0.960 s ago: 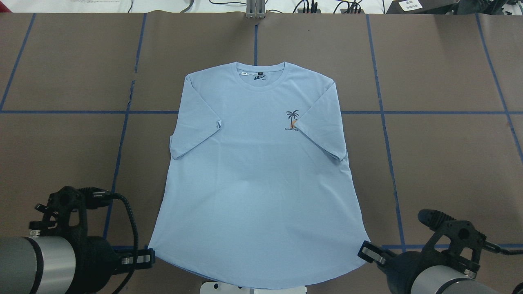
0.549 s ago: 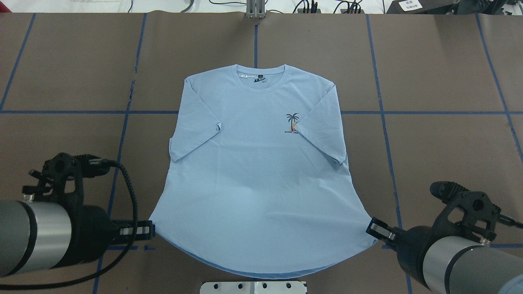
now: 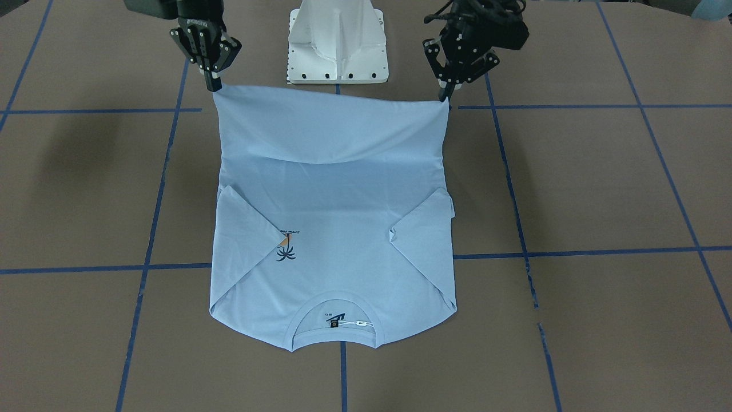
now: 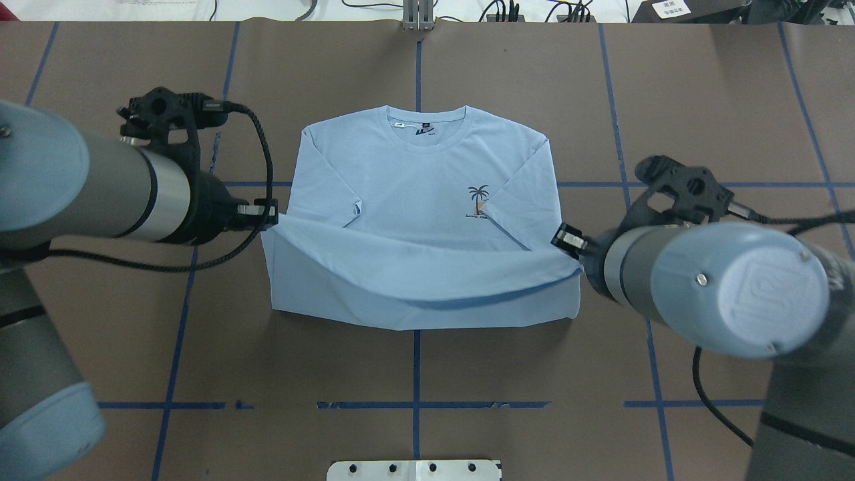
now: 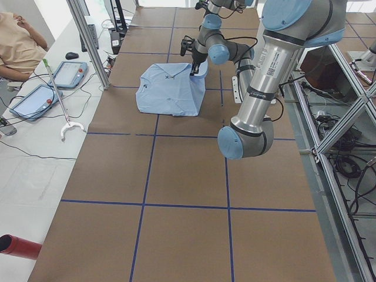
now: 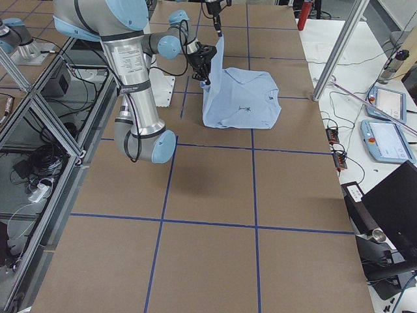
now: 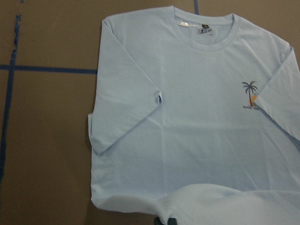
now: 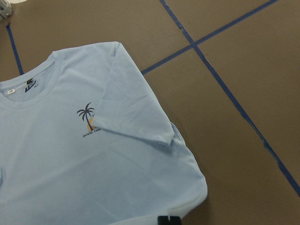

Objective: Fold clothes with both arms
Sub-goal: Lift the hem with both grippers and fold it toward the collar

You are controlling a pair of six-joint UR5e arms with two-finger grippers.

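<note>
The T-shirt [image 4: 414, 174] lies chest-up on the table [image 4: 701, 120] straight out from the white pedestal base [image 4: 414, 469], its collar [image 4: 425, 121] at the end farthest from the base and both sleeves already turned in. The left gripper [image 4: 267, 215] and right gripper [image 4: 566, 239] are each pinched tight on a bottom corner, holding the half nearest the base up so it doubles over. I'd say the bottom-to-collar fold is roughly halfway: those corners want carrying farther from the base, laying down and letting go.

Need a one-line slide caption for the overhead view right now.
Left gripper and right gripper each pinch a hem corner of the blue T-shirt, lifted over its lower half.
</note>
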